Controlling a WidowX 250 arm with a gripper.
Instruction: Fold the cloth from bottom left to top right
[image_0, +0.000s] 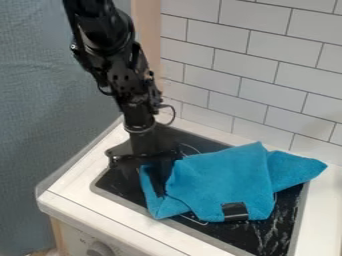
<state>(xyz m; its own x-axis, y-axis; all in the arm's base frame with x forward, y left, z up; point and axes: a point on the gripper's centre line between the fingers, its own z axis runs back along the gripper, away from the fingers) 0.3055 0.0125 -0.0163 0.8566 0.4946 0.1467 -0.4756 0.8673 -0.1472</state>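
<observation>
The blue cloth (217, 180) lay on the black stove top (280, 225), all bunched up and in folds. Its long way ran from the low left to the upper right, and its right tip (308, 168) poked out past the stove's edge, over the white counter (324, 210). A small dark patch (234, 211) sat at its front edge.

The robot's hand (159, 192) hung down over the left part of the cloth. Most of the cloth was to the right of the hand. Only a thin bit, with the low left corner (159, 214), peeked out to the left and in front of it. I could not tell if the hand was spread, pressed together or pinching some cloth.

So the hand was at the side where the fold had to start, and that looked handy. The next move seemed to be to get a good hold there, lift a little, and go up and to the right, the long way of the cloth. If it got hold of just one soft layer, the rest might bunch up or get left behind.

Farther out, the black arm (123, 75) came down from the top left, and a white tile wall (257, 65) stood behind the stove.
</observation>
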